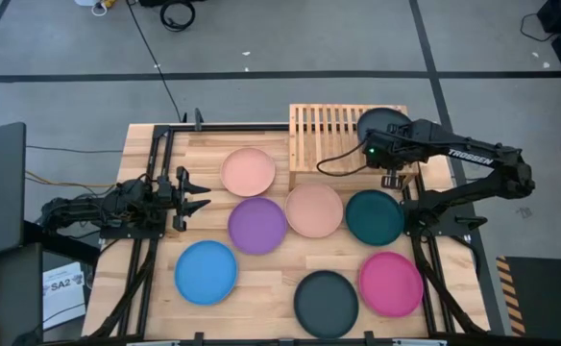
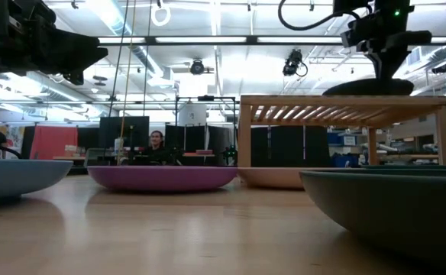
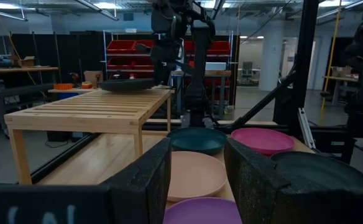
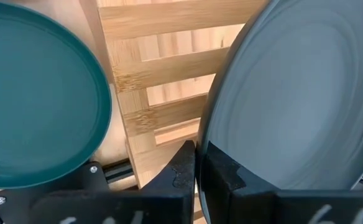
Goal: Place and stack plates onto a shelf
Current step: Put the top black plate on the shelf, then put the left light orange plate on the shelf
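Observation:
A black plate (image 1: 383,121) lies on the right end of the light-wood slatted shelf (image 1: 324,135) at the table's far side. My right gripper (image 4: 197,150) is shut on it, coming down from above at the plate's near side (image 1: 384,144). Several more plates lie flat on the plank table: peach (image 1: 249,171), purple (image 1: 257,225), a second peach (image 1: 314,210), dark teal (image 1: 375,216), blue (image 1: 206,272), black (image 1: 326,304) and magenta (image 1: 391,284). My left gripper (image 1: 199,192) waits open at the table's left, pointing level toward the plates, nothing between its fingers. My right gripper pinches the black plate's rim (image 4: 201,134) between its two fingers, on the side facing the table's near edge. The fingers slant steeply down from above. The plate lies about level, its underside on the shelf's slats (image 2: 364,90).
The shelf's left half (image 1: 314,130) shows bare slats. The teal plate lies on the table right below my right wrist (image 4: 38,93). A black metal frame runs along the table's left (image 1: 156,192) and right (image 1: 444,250) sides. A person sits far behind the table (image 2: 156,141).

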{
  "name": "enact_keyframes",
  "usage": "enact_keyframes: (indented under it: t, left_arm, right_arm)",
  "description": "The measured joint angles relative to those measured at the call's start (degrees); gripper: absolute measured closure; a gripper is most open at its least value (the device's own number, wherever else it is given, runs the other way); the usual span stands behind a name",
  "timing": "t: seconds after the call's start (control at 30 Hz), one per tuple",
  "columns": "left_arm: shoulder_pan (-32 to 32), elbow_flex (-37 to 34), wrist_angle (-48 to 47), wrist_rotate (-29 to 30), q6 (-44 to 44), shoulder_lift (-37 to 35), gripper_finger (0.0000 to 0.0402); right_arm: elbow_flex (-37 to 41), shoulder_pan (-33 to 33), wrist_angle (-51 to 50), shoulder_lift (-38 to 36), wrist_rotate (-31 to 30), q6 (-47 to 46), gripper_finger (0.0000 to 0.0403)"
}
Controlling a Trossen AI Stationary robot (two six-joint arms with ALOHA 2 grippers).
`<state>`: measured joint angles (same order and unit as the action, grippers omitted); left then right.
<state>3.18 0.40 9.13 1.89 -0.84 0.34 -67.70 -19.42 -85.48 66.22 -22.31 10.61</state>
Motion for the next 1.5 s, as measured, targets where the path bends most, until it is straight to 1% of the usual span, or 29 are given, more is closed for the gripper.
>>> enact_keyframes:
  t: [0.2, 0.63, 0.73, 0.83, 1.23, 1.5]
  left_arm:
    - [0.01, 0.00, 0.00, -0.01, -0.01, 0.01, 0.0246]
    - [0.01, -0.01, 0.01, -0.01, -0.01, 0.02, 0.0246]
    - [0.02, 0.00, 0.00, -0.02, -0.02, 0.00, 0.0246]
    - [0.02, 0.00, 0.00, -0.01, 0.00, 0.00, 0.0246]
    - [0.00, 0.00, 0.00, -0.02, -0.02, 0.00, 0.0246]
    - [0.00, 0.00, 0.01, 0.00, -0.01, 0.00, 0.0246]
  right_arm:
    - [0.00, 0.02, -0.04, 0.06, -0.09, -0.07, 0.0368]
    - [0.00, 0.02, -0.04, 0.06, -0.11, -0.11, 0.0364]
    - [0.00, 0.02, -0.04, 0.06, -0.11, -0.11, 0.0358]
    - [0.00, 0.02, -0.04, 0.06, -0.11, -0.13, 0.0342]
    - [0.00, 0.02, -0.01, 0.06, -0.09, -0.13, 0.0255]
    - [0.00, 0.03, 0.05, 0.06, -0.59, -0.13, 0.0214]
